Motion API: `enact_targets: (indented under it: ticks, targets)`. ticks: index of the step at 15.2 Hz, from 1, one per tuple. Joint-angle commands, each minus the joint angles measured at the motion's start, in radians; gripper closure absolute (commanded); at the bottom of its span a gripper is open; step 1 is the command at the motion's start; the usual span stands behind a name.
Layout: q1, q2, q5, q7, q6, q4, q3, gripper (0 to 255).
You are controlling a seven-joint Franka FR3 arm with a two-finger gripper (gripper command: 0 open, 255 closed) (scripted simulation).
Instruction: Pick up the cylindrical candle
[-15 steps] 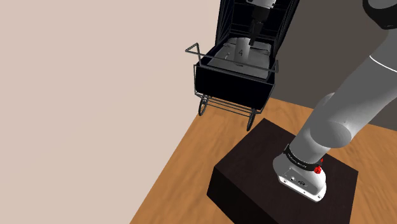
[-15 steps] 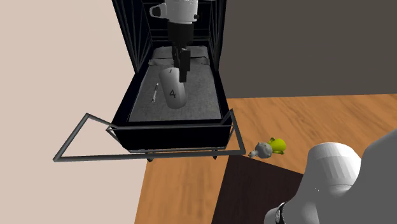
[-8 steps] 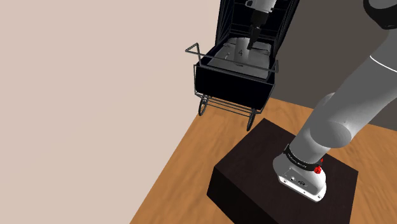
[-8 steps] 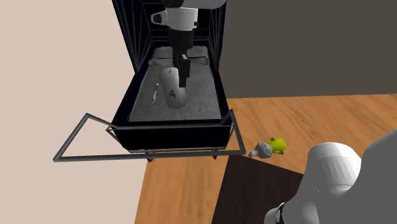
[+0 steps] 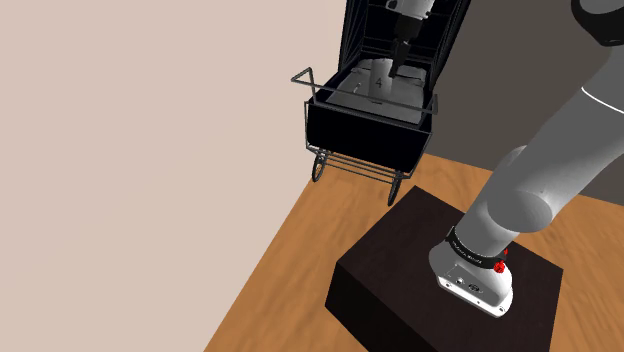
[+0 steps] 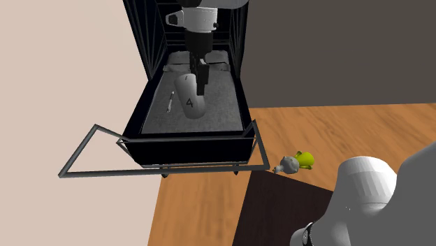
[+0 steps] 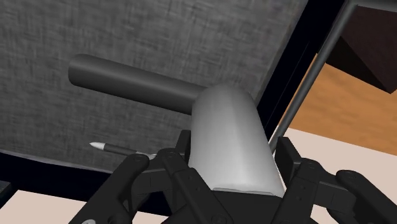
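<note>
Shoulder view takes in the white Franka arm [image 5: 540,180], which rises from its dark box stand [image 5: 400,270] at the lower right and reaches up and left toward a black pram [image 5: 365,135]. The pram stands on a wooden floor [image 5: 290,270] against a beige wall [image 5: 150,150]. In the second exterior view, the pram [image 6: 189,150] shows its raised hood at the top. A grey wire handle frame [image 6: 84,150] juts toward the camera, and a dark grey wall [image 6: 335,49] fills the area to the right.

Inside the pram lies a grey woven mattress [image 6: 223,105]. On it is the cylindrical candle [image 6: 190,103], pale grey and marked with a dark "4", leaning at a slant with its upper end toward the hood. The black gripper [image 6: 202,80] comes down from above onto that upper end.

In the wrist view the candle [image 7: 232,140] sits right between the gripper [image 7: 233,143] fingers [image 7: 289,159], which are still open around it, so the candle is not yet clasped. Whether its lower end rests on the mattress cannot be told. A dark grey rod-like shape [image 7: 127,79] stretches across the mattress from behind the candle; whether it is a shadow or a thing is unclear.

Just beside the candle, on the mattress, lies a thin dark stick with a white tip [image 6: 170,103], which also appears near the fingers in the wrist view [image 7: 118,147]. On the floor, between the pram and the stand, sits a small yellow-green and grey toy [image 6: 297,162].
</note>
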Motion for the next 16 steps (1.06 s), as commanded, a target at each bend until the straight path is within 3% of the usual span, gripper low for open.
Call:
enact_targets:
  ticks: [1, 16]
  targets:
    - [0.0, 0.002, 0.0, 0.002, -0.02, 0.021, 0.0, 255]
    - [0.002, 0.031, 0.013, 0.015, -0.201, 0.227, -0.005, 255]
